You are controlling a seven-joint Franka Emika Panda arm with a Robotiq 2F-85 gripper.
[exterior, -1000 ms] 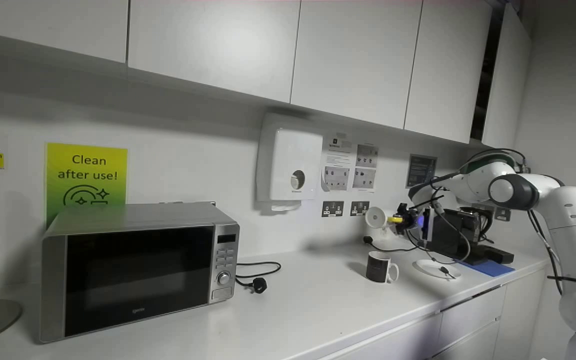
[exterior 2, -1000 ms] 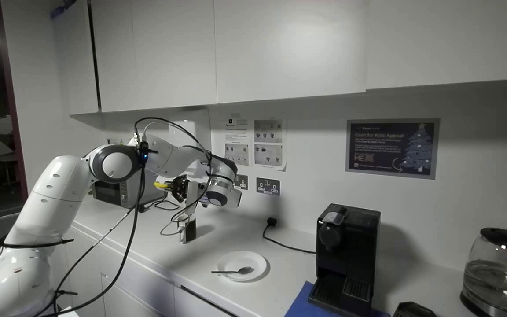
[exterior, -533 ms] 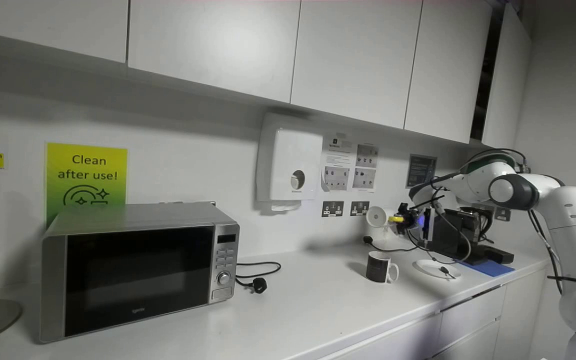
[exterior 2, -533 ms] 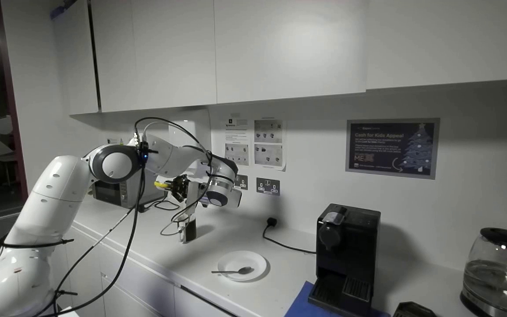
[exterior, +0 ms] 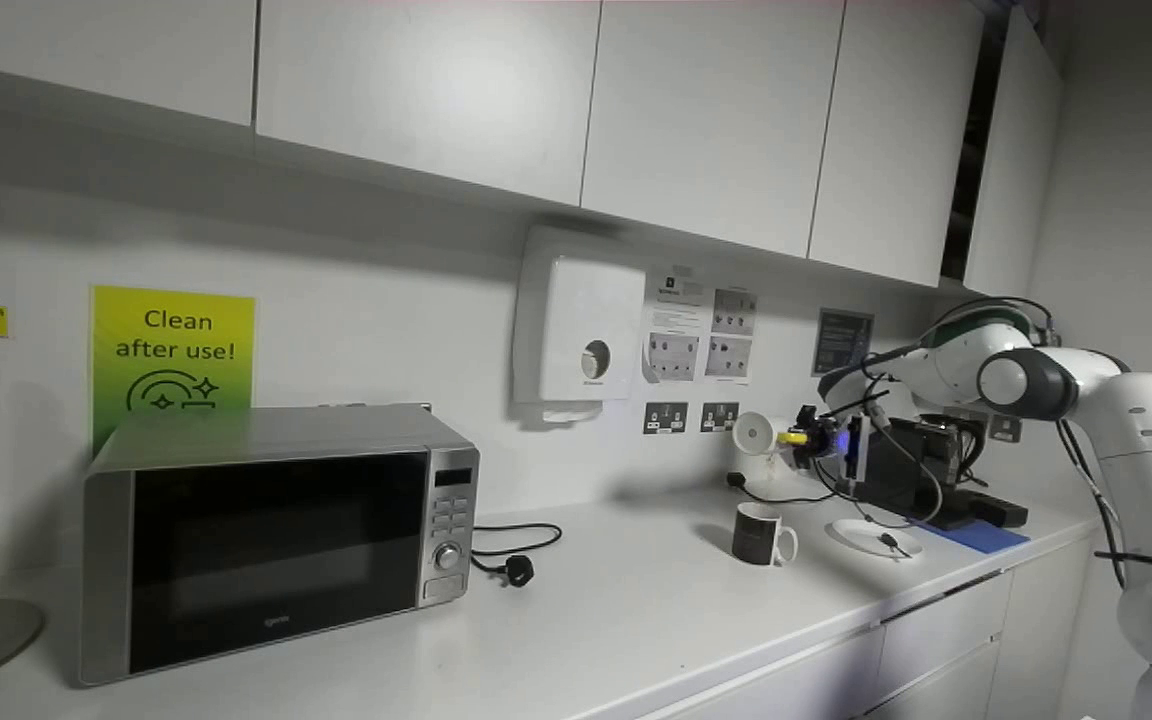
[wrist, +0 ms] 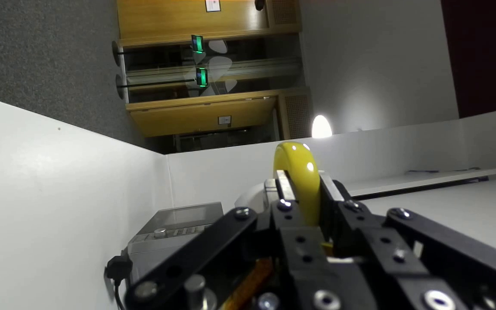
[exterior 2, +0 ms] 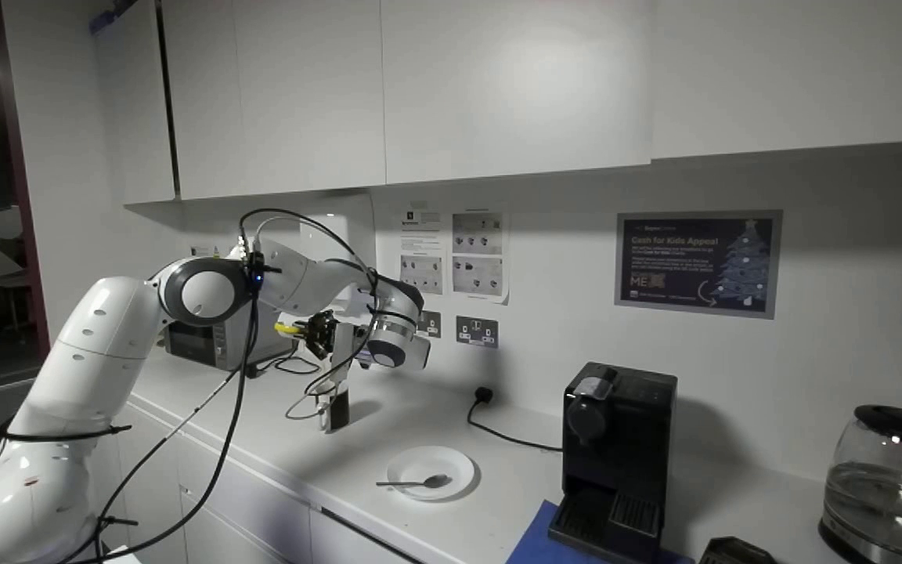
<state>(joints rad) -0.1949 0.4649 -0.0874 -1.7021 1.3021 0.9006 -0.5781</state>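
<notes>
Handle (wrist: pixel 296 159), glossy yellow and curved, clamped in your black metal hand (wrist: pixel 307 186)
Your two fingers (wrist: pixel 331 187) press it from both sides; the white round cup-like body (exterior: pixel 754 434) just beside it, seemingly joined, is in the air above the white tabletop (exterior: pixel 576 640), tilted with its circular face to the side. Lower, you see in an exterior view the upright black mug (exterior: pixel 756 538) on the tabletop. Near this mug is the round white plate (exterior 2: pixel 427 460), on which rests the slim metal spoon (exterior 2: pixel 434 481). Beyond it stands the black boxy coffee machine (exterior 2: pixel 647 439) on the blue flat sheet (exterior 2: pixel 537 533); well apart is the silver microwave (exterior: pixel 281 560).
</notes>
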